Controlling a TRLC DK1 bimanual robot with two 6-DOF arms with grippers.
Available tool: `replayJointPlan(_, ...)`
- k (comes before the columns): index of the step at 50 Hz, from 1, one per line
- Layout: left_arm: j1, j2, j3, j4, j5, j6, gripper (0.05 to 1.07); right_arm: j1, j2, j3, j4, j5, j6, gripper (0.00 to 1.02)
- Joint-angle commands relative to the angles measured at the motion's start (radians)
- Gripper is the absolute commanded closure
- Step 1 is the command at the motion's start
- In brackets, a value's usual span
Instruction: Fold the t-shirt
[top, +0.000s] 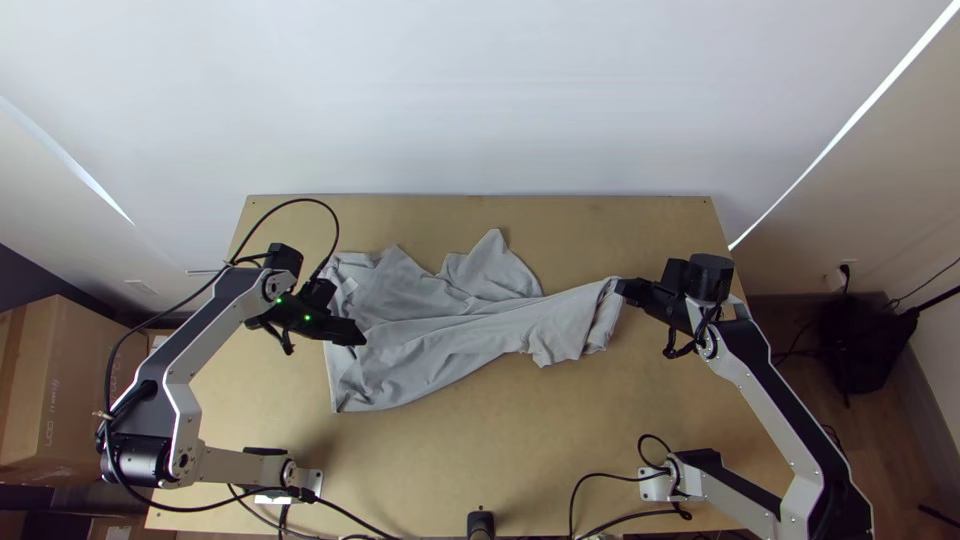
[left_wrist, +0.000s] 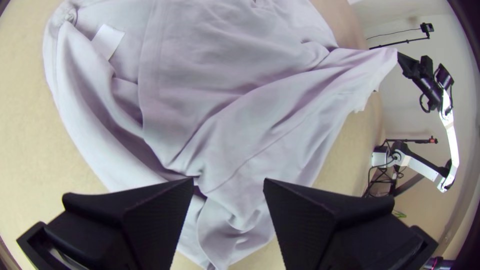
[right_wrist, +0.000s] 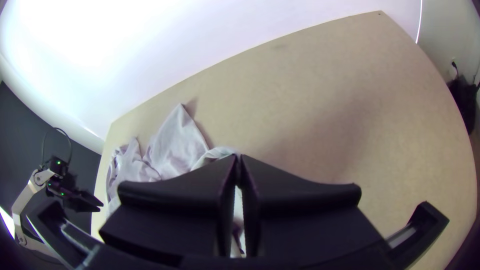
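Under the gaping left claw (top: 357, 338), the t-shirt (top: 430, 345) (one end tight in right claw (top: 620, 287))

Robotics lab: two arms (top: 215, 325), wooden table (top: 450, 470), cables (top: 310, 199).

On the light wooden table (top: 540, 440) there lies 1 grey t-shirt (top: 430, 345), wrinkled and partly bunched. 2 arm bases (top: 656, 484) stand near its near edge.
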Motion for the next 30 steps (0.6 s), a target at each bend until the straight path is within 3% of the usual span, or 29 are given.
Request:
replayJointPlan(1, -0.021, 0.042, -0.031, 0.018, -0.007, -0.019, 0.43, -0.005, 0.012, -0.018, 0.020, 0.001, 0.022, 1.00)
replayJointPlan(14, -0.085, 0.090, -0.076, 0.037, -0.021, -0.019, 0.43, -0.008, 0.018, -0.017, 0.025, 0.001, 0.024, 1.00)
replayJointPlan(17, -0.093, 0.093, -0.091, 0.062, -0.020, -0.030, 0.56, -0.008, 0.016, -0.015, 0.025, 0.001, 0.027, 1.00)
replayJointPlan(22, -0.087, 0.076, -0.100, 0.134, -0.020, -0.076, 0.95, -0.008, 0.010, -0.018, 0.025, 0.001, 0.030, 1.00)
replayJointPlan(24, -0.081, 0.062, -0.097, 0.145, -0.018, -0.082, 1.04, -0.008, 0.007, -0.020, 0.025, 0.001, 0.030, 1.00)
replayJointPlan(30, -0.049, 0.027, -0.061, 0.140, -0.018, -0.093, 1.04, -0.009, -0.002, -0.023, 0.025, 0.001, 0.030, 1.00)
